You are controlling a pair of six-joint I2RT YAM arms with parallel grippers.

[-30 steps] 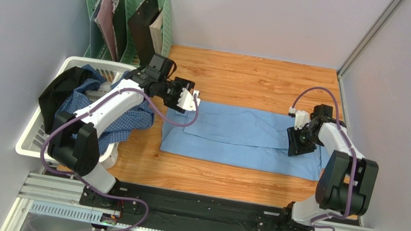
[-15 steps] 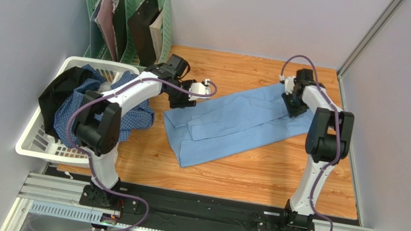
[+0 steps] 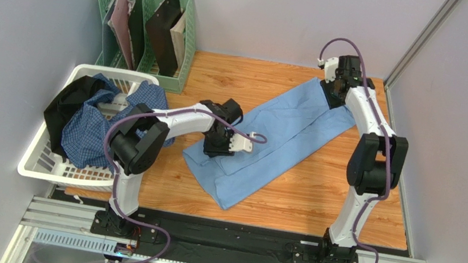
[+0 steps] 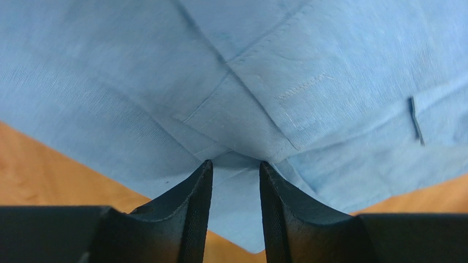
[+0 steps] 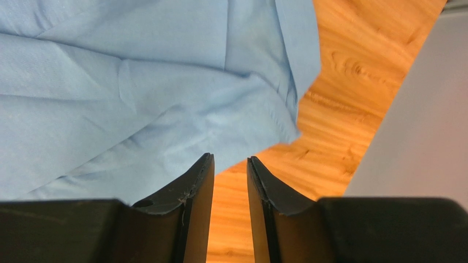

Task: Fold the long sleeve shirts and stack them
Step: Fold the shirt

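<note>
The plain light blue shirt (image 3: pixel 286 125) lies folded into a long strip, diagonally on the wooden table, from near centre to far right. My left gripper (image 3: pixel 219 145) is over its near-left end. In the left wrist view (image 4: pixel 235 163) the jaws stand slightly apart, tips against a raised fold of the shirt (image 4: pixel 274 66), with nothing between them. My right gripper (image 3: pixel 328 93) is at the shirt's far right end. In the right wrist view (image 5: pixel 229 157) it is open, with bare wood between the jaws and the shirt's edge (image 5: pixel 110 82) beside the left finger. The blue-and-white checked shirt (image 3: pixel 140 124) hangs out of the basket.
A white laundry basket (image 3: pixel 44 159) stands at the left edge and also holds a black garment (image 3: pixel 66 106). A green file rack (image 3: pixel 185 34) with folders stands at the far left. A grey wall (image 5: pixel 417 109) is close beyond the right gripper.
The blue shirt has swung from lying straight across the table to a diagonal. The right gripper moved to the far right corner. The left gripper moved nearer and down onto the shirt.
</note>
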